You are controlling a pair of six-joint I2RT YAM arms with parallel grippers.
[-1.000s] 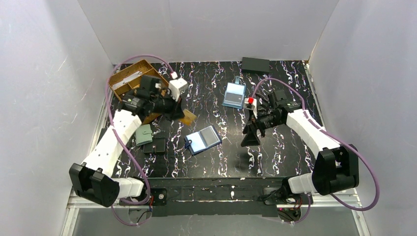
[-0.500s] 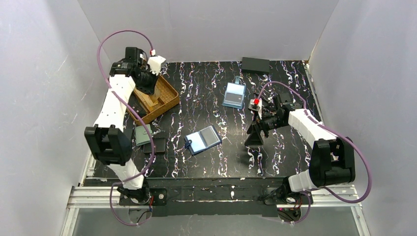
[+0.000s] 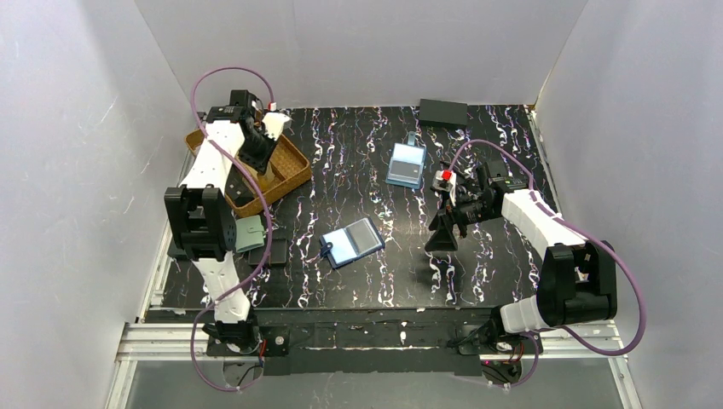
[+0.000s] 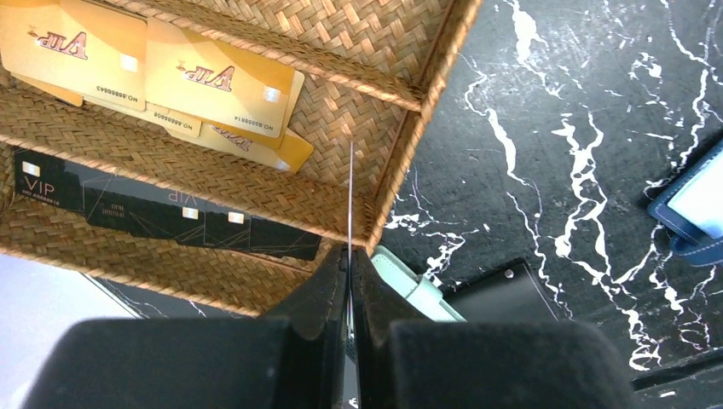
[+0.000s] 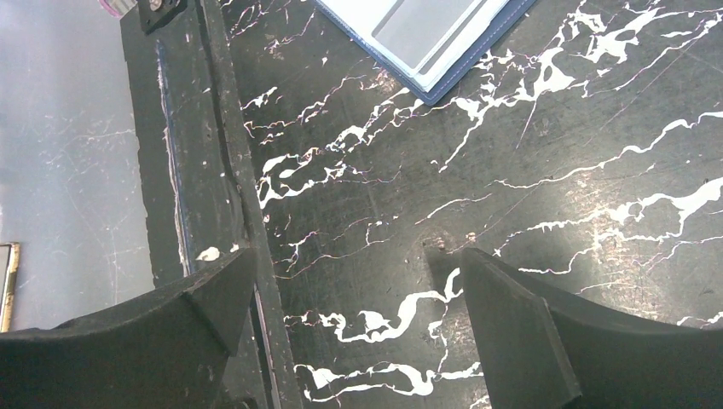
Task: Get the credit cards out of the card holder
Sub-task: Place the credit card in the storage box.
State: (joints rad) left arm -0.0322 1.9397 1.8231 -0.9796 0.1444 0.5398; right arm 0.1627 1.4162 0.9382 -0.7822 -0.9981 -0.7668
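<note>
The card holder (image 3: 352, 243) lies open on the table, navy with light blue inner slots; its corner shows in the left wrist view (image 4: 695, 204) and in the right wrist view (image 5: 426, 34). My left gripper (image 3: 257, 160) hangs over the woven basket (image 3: 294, 170), shut on a credit card (image 4: 350, 196) seen edge-on as a thin line. Several yellow-orange credit cards (image 4: 217, 81) lie in a basket compartment. My right gripper (image 3: 443, 234) is open and empty, low over bare table to the right of the card holder (image 5: 356, 264).
Black VIP cards (image 4: 162, 213) fill another basket compartment. A sage-green pouch (image 3: 250, 233) and a black wallet (image 3: 274, 252) lie left of the card holder. A light blue clear case (image 3: 407, 164) and a black box (image 3: 442, 112) sit at the back.
My left arm swung from the table's middle back over the basket, carrying the card. My right gripper shifted slightly right and stayed open.
</note>
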